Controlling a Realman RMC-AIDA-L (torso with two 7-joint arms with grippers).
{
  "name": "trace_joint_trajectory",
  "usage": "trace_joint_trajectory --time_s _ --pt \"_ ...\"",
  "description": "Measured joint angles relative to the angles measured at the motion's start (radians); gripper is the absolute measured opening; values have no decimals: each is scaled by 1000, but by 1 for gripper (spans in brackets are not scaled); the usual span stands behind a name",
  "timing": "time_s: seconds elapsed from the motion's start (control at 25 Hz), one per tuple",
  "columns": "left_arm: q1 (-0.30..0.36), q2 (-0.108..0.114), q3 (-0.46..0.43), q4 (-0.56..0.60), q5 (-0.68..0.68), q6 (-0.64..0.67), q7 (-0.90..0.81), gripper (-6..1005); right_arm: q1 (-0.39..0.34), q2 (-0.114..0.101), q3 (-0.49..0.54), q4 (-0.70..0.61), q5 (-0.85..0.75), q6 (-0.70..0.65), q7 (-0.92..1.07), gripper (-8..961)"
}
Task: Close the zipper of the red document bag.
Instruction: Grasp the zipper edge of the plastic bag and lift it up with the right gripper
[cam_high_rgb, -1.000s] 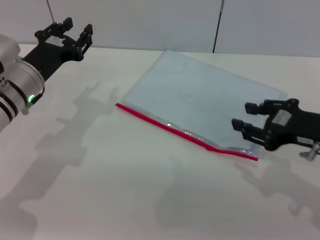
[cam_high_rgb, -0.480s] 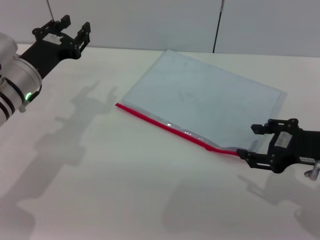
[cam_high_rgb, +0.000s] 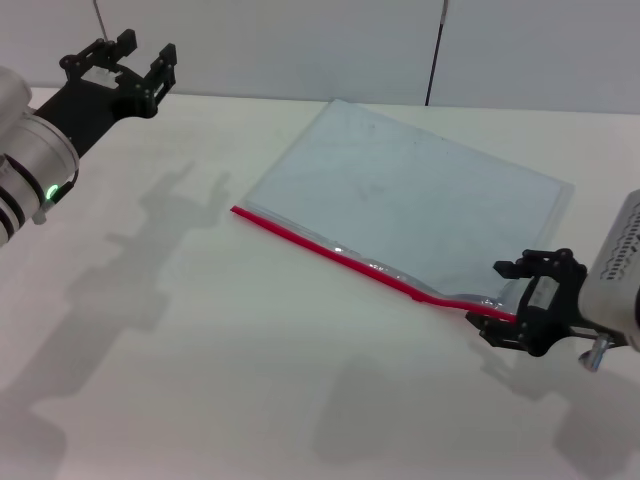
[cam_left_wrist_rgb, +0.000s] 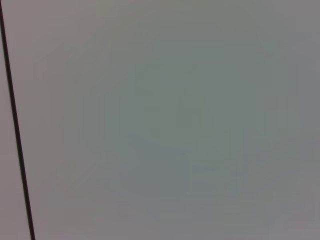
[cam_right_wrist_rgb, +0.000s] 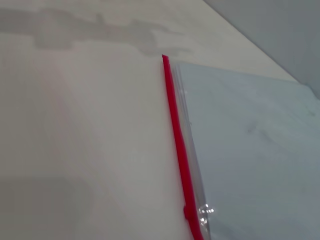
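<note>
I have the desk (cam_high_rgb: 250, 380) in front of me with the red document bag (cam_high_rgb: 410, 195) lying flat toward its far right part, one corner pointing at the far edge and the zipper (cam_high_rgb: 340, 255) running along the bag's near long edge, slanting from mid-desk down toward the near right.

The big change is on my right side. The right gripper (cam_high_rgb: 505, 305) has dropped from above the bag's right portion and swung down to the zipper's right end; it now sits low at that corner, fingers spread apart with the red strip's end between them, not yet closed on anything. The right wrist view looks straight along the zipper (cam_right_wrist_rgb: 177, 150) toward its far end, so I judge I am lined up for the pull. The strip bulges near this end, which suggests the bag is open here.

The left gripper (cam_high_rgb: 118, 68) has drifted slightly further toward the far left corner, raised, fingers open and empty; its wrist view shows only blank wall.
</note>
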Motion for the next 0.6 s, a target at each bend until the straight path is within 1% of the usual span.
trace_joint_trajectory --time_s 0.24,0.6 --pt "4 6 0 -3 0 0 1 524 -9 1 -48 -3 -32 43 8 693" --pt "7 11 0 -3 0 0 1 524 -11 2 -143 -29 -301 107 206 694"
